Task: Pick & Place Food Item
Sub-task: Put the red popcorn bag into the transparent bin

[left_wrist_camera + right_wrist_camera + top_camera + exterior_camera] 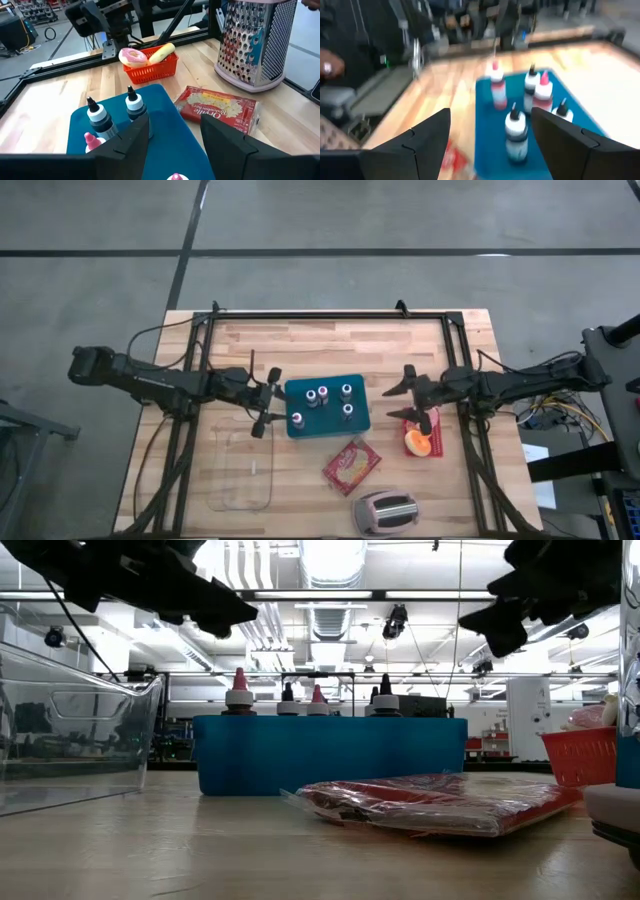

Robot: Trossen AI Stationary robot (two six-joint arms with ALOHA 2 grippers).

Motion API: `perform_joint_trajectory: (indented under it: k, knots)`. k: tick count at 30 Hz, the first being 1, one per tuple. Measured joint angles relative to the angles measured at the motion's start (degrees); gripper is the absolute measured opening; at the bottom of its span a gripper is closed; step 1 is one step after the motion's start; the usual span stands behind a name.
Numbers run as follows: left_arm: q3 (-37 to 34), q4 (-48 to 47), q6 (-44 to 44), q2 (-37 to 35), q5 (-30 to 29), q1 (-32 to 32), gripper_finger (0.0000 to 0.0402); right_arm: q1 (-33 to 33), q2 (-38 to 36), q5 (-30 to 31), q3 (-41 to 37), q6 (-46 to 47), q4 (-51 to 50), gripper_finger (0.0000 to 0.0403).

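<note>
From above, the left tool [263, 404] hangs by the blue tray's [360, 420] left side, fingers apart, holding nothing. The right tool [417, 402] is wide open beside the red basket [424, 444], probably ready to pick up food. From the left wrist, a pink donut [132, 56] sits in that basket, near the popcorn bag [220, 106].

The right wrist view is smeared: the bottles [515, 131] on the blue tray [492, 150] lack sharp edges, and the red packet [454, 159] beside the tray is just a blur. The grater [386, 511] beyond the packet is cut off at the left wrist view's edge. In the low view, the tray hides the bottles' lower parts.
</note>
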Motion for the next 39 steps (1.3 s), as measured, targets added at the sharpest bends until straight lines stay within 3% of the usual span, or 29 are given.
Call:
perform_joint_trajectory:
  k: [10, 17, 21, 27, 34, 39]
  knots:
    - [-0.01, -0.23, -2.3, 0.02, 0.12, -0.46, 0.0183, 9.15, 13.09, 3.68, 15.4, 0.4, -17.39, 0.0269]
    - [2.56, 0.09, -10.18, 1.61, 0.12, -4.64, 0.0183, 13.1, 17.96, 13.42, 23.1, 0.66, -28.11, 0.0269]
    - [5.76, -1.41, -12.85, 5.94, -0.27, -9.14, 0.0184, 14.5, 17.93, 18.15, 24.58, 1.13, -31.13, 0.0269]
    - [13.5, -10.48, -17.15, 15.03, -5.7, -14.77, 0.0196, 16.61, 16.4, 19.21, 24.61, 2.91, -33.48, 0.0269]
    - [25.01, -12.47, -26.78, 26.4, -2.45, -16.23, 0.0228, 19.11, 16.13, 19.69, 26.16, 4.91, -38.26, 0.0269]
    - [32.7, -18.86, -31.2, 32.55, -0.29, -16.18, 0.0247, 21.27, 16.05, 19.7, 27.24, 5.12, -39.93, 0.0269]
